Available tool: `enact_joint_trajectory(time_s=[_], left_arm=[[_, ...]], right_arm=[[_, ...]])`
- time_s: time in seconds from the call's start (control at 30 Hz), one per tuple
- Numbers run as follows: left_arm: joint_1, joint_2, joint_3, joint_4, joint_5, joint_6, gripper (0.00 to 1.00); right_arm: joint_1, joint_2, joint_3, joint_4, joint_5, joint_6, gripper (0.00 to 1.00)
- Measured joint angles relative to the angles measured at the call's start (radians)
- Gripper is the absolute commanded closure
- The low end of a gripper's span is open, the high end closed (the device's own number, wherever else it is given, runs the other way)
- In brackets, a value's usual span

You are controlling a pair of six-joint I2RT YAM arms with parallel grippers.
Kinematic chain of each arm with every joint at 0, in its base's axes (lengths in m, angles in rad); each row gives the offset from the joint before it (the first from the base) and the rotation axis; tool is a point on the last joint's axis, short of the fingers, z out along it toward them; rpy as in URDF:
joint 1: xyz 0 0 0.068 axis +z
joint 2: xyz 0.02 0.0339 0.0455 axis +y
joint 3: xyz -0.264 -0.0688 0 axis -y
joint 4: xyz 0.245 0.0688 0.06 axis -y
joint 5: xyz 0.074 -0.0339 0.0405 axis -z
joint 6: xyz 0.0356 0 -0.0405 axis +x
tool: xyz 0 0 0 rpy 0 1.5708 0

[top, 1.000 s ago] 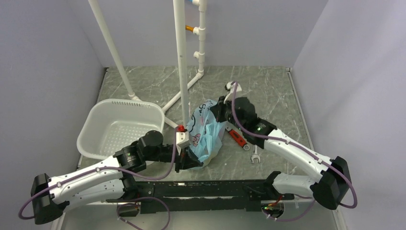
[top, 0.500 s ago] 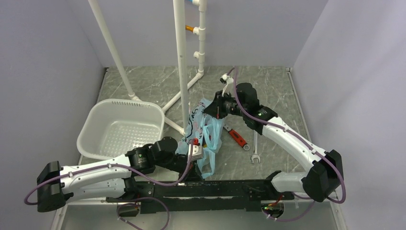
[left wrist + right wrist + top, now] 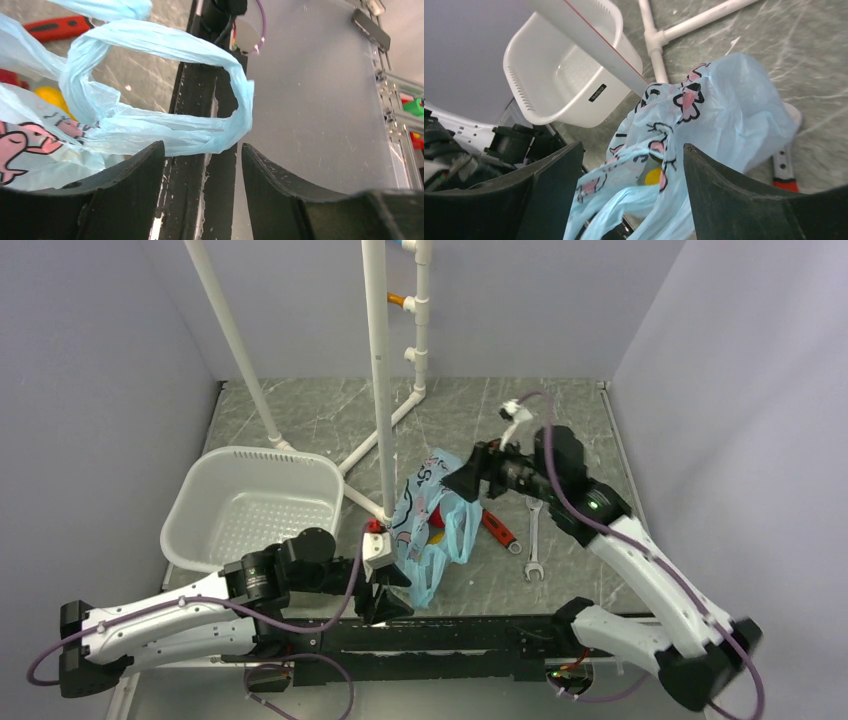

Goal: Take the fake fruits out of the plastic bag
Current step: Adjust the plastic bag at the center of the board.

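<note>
Grey veined stone table (image 3: 300,420) | crinkly pale-blue bag (image 3: 435,510) slumped mid-table, loop handles loose | round yellow fruit (image 3: 653,175) inside, showing through film | left gripper (image 3: 201,147) fingers spread, empty, by handle loop | right gripper (image 3: 631,147) spread, empty, over bag

The bag (image 3: 432,502) shows pale translucent blue, printed with pink-and-black cartoon figures. A yellow fruit (image 3: 653,175) glows through its film. The wrench (image 3: 497,527) has a red handle; the spanner (image 3: 533,543) is plain silver. White for the perforated basket (image 3: 245,505), white pipes (image 3: 380,360), and a grey table (image 3: 320,420) veined in white.
</note>
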Motion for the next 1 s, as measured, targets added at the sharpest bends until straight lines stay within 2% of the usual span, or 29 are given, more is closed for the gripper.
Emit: enact_joint_trajectory(time_s=[0.07, 0.17, 0.3, 0.4, 0.5, 0.7, 0.87, 1.0], left_arm=[[0.0, -0.021, 0.008, 0.001, -0.025, 0.002, 0.25], [0.0, -0.033, 0.013, 0.005, -0.065, 0.0, 0.21], [0.0, -0.017, 0.019, 0.007, -0.106, -0.018, 0.17], [0.0, -0.009, 0.032, 0.008, -0.141, -0.057, 0.14], [0.0, -0.022, 0.045, 0.009, -0.174, -0.106, 0.09], [0.0, -0.051, 0.111, 0.013, -0.185, -0.185, 0.07], [0.0, -0.006, 0.198, 0.081, -0.109, -0.186, 0.07], [0.0, 0.146, 0.381, 0.023, -0.092, -0.126, 0.02]], right_arm=[[0.0, -0.096, -0.008, -0.047, 0.042, 0.003, 0.14], [0.0, -0.24, -0.025, -0.119, 0.116, 0.026, 0.1], [-0.001, -0.373, -0.106, -0.155, 0.192, 0.132, 0.1], [-0.002, -0.415, -0.217, -0.152, 0.211, 0.23, 0.13], [-0.002, -0.417, -0.347, -0.127, 0.193, 0.306, 0.23], [-0.003, -0.352, -0.488, 0.019, 0.021, 0.385, 0.4], [-0.003, -0.389, -0.522, 0.15, -0.069, 0.436, 0.75], [-0.003, -0.417, -0.519, 0.197, -0.106, 0.443, 0.97]])
